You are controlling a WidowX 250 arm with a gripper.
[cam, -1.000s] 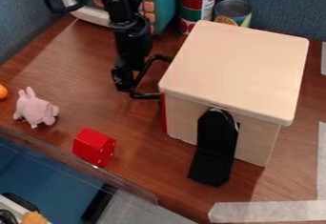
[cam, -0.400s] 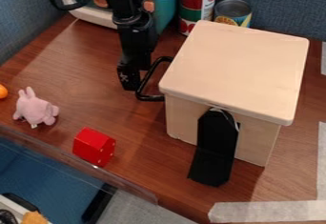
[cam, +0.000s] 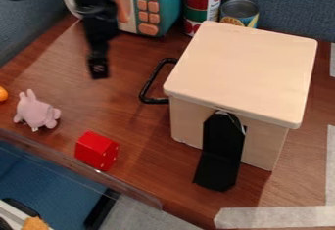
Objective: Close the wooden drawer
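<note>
The wooden drawer box (cam: 243, 72) stands on the right of the table, with its black handle (cam: 149, 82) on the left side. No drawer front juts out from under the lid; the handle sits close to the box's left face. My gripper (cam: 99, 70) hangs over the table at the upper left, well to the left of the handle and apart from it.
Behind are a teal toy microwave (cam: 154, 9) and two cans (cam: 202, 4), (cam: 239, 12). A pink plush toy (cam: 36, 111) and a red block (cam: 96, 150) lie at the front left. A black bracket stands against the box's front.
The gripper was beside the handle and has moved left, away from it. The red strip seen at the box's left side a second ago is gone; the drawer has slid in.
</note>
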